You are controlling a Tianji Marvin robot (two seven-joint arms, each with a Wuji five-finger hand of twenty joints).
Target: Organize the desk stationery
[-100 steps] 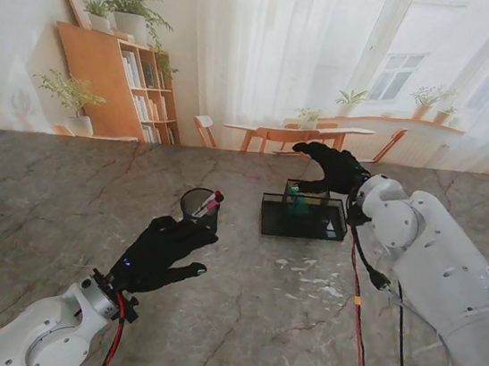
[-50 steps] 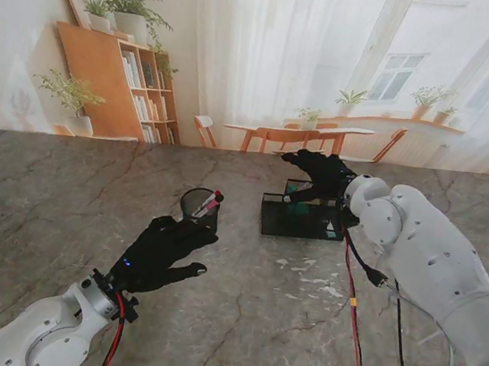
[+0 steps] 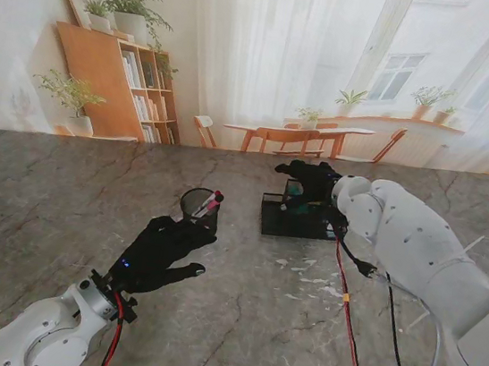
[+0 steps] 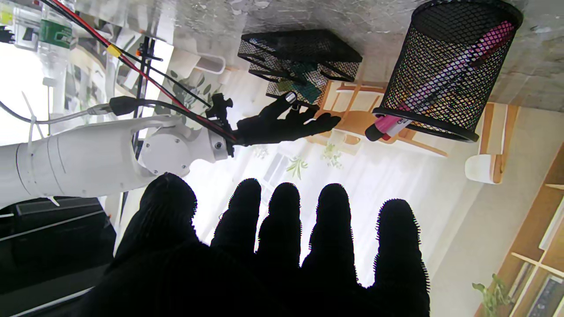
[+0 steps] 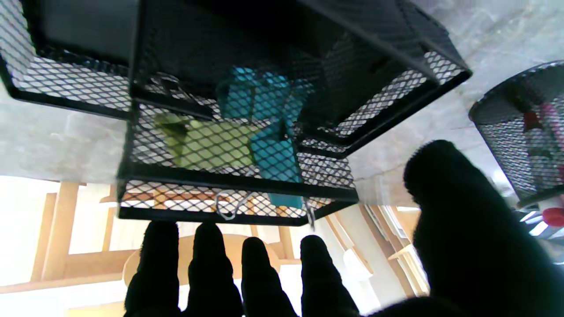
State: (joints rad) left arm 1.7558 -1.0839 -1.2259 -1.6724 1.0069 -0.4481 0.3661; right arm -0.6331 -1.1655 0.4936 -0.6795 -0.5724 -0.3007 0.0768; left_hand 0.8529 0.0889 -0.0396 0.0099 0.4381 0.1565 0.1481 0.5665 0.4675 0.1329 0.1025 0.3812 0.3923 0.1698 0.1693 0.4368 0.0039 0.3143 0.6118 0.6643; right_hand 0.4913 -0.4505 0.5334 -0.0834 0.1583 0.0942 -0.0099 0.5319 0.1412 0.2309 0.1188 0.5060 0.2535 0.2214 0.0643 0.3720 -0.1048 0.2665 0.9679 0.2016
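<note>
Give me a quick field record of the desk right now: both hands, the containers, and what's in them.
left hand: open, palm down, near the pen cup, holding nothing
right hand: open, fingers spread above the mesh organizer
pen cup: round black mesh, upright, holds a pink marker and a red-capped one
mesh organizer: black, compartmented; binder clips, teal and green, inside one compartment
table: grey marble

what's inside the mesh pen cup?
A pink marker and a red-capped one lean diagonally inside the mesh pen cup, the pink one's dark capped end poking over the rim. The right wrist view shows blurred pink and red shapes through the mesh; whether anything else lies at the bottom cannot be told.
</note>
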